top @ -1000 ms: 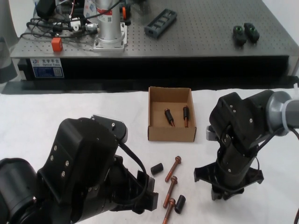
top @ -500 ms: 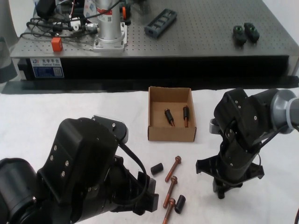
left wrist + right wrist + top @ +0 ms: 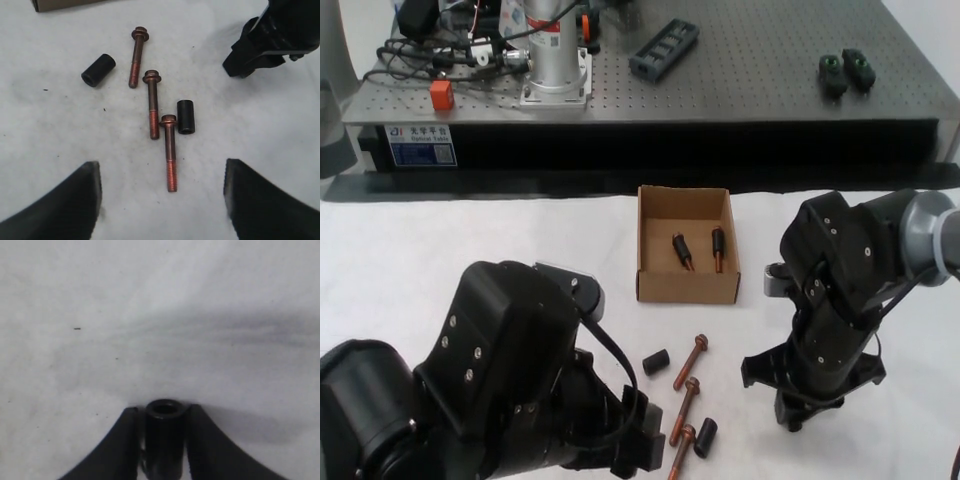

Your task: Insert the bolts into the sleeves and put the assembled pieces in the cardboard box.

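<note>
nearby, three bolts point(image 3: 153, 102) lie beside two sleeves point(image 3: 186, 116).

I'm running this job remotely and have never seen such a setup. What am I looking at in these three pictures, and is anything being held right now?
You are looking at two robot arms at a bench. The wide picture comes from a camera behind the arms, looking forward and down. The other two come from a camera on each arm's wrist.

The left tool is open and hangs over the white cloth. Three bolts and two loose sleeves lie there.

The right tool is shut on a black sleeve, whose open end shows between the fingers.

Farther back stands the cardboard box, with two assembled pieces already inside.
</note>
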You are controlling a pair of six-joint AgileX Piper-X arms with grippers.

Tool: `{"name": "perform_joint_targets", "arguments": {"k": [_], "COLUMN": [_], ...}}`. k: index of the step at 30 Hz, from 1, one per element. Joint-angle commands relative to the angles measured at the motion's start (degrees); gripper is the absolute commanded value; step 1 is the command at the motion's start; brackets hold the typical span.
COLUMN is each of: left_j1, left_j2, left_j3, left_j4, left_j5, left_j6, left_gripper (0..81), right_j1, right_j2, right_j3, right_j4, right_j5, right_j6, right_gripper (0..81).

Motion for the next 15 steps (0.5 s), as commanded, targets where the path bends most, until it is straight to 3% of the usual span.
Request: {"name": "perform_joint_targets", "arguments": {"k": [1, 2, 4, 15], "left_j1": [-0.1, -0.1, -0.1, -0.1], "left_j2": [0.2, 0.4, 1.3, 18.7], "left_j3": [-0.2, -0.2, -0.3, -15.3], "left_j4": [0.2, 0.1, -0.7, 5.3], "left_j5": [0.0, 0.0, 0.8, 5.5], "left_j6": [0.7, 0.7, 0.8, 10.9], "left_gripper": [50.1, 50.1, 50.1, 44.2], "right_j1": [-0.2, -0.2, -0.4, -0.4], "right_j2": [0.5, 0.5, 0.5, -10.0], "right_j3": [0.0, 0.0, 0.0, 0.2], "right_j4": [0.6, 0.6, 0.2, 0.9], "right_j5": [-0.6, -0.6, -0.6, -3.6], "right_j6": [-0.3, -0.9, -1.1, -3.8], "right_gripper": [5.5, 0.9, 7.4, 7.4]}}
